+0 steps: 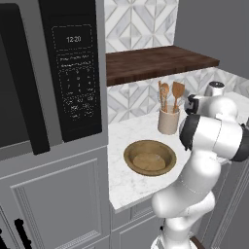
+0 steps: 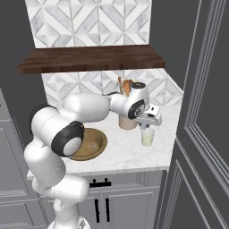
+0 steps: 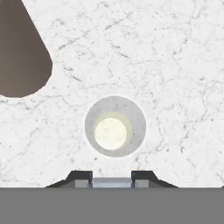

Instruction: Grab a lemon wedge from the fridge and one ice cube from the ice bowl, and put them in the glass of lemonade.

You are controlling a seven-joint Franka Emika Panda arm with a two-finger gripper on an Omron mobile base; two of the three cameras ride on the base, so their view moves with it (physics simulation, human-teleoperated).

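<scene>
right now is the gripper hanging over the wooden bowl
No, in the right base view the gripper hangs directly above the glass of lemonade, while the ice bowl sits apart on the counter.

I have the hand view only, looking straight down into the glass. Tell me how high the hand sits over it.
Observer: The hand hangs just above the rim of the glass of lemonade.
Operator: Name what stands near it.
Observer: The utensil crock stands right behind the glass, toward the wall.
Operator: Place the ice bowl.
Observer: The ice bowl sits to the glass's left on the counter, apart from it.
</scene>
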